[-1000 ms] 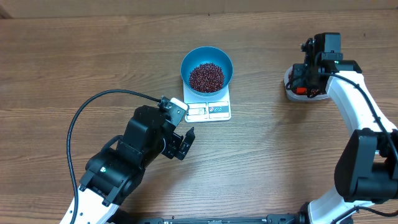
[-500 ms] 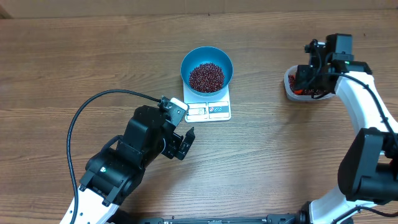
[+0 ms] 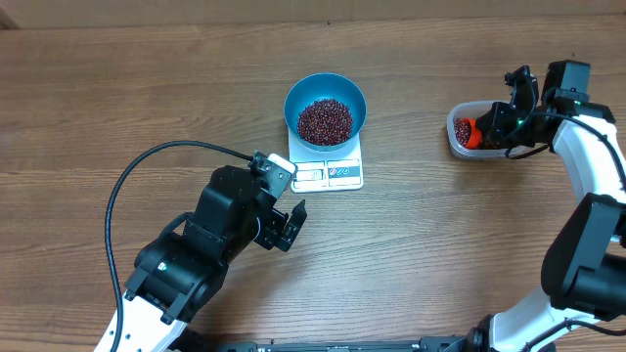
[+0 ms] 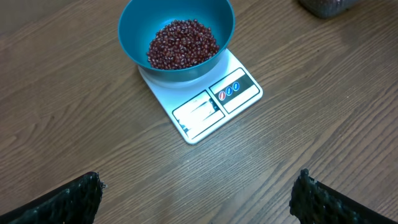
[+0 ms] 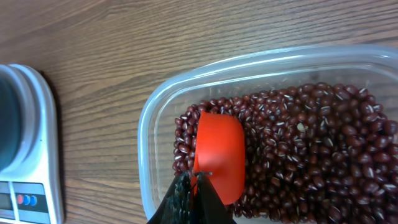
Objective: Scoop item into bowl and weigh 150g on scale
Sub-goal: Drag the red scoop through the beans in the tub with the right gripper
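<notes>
The blue bowl (image 3: 326, 110) stands on the white scale (image 3: 330, 174) and holds a heap of dark red beans (image 3: 325, 120). The left wrist view shows the same bowl (image 4: 134, 25), beans (image 4: 182, 50) and scale (image 4: 214, 106) ahead of my left gripper (image 4: 196, 199), which is open over bare wood. My right gripper (image 5: 194, 183) is shut on the orange-red scoop (image 5: 219, 152), whose cup lies among the beans (image 5: 311, 143) inside the clear tub (image 5: 146, 124). From overhead, that gripper (image 3: 486, 132) reaches into the tub (image 3: 456, 137) from the right.
A black cable (image 3: 147, 161) loops over the table to the left of my left arm. In the right wrist view the edge of the scale (image 5: 31, 137) shows to the left of the tub. The rest is bare wooden tabletop.
My right arm has drawn back to the right, uncovering the tub and the scoop in it. The left arm, bowl and scale have not moved.
</notes>
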`<action>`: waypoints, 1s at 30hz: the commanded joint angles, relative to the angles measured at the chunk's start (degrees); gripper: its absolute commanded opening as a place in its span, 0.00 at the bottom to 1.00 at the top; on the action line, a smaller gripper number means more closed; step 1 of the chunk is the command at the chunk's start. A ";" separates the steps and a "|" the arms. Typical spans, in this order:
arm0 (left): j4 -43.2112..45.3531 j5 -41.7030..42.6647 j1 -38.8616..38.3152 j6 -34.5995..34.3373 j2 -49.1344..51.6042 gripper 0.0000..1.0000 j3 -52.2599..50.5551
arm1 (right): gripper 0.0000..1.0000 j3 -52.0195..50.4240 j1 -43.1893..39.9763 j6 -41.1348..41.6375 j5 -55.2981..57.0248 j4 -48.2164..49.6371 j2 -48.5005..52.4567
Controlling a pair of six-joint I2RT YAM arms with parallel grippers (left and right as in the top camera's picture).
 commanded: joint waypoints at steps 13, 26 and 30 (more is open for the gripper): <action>0.17 -0.33 0.33 1.16 -0.15 0.99 -0.31 | 0.04 -0.04 -1.64 -0.11 -9.51 1.07 6.56; 0.20 -0.35 0.33 1.16 -0.15 1.00 -0.31 | 0.04 -0.04 -2.05 0.13 -12.96 2.58 6.58; 0.17 -0.35 0.33 1.16 -0.15 0.99 -0.31 | 0.04 -0.04 -3.15 0.13 -14.82 2.62 6.58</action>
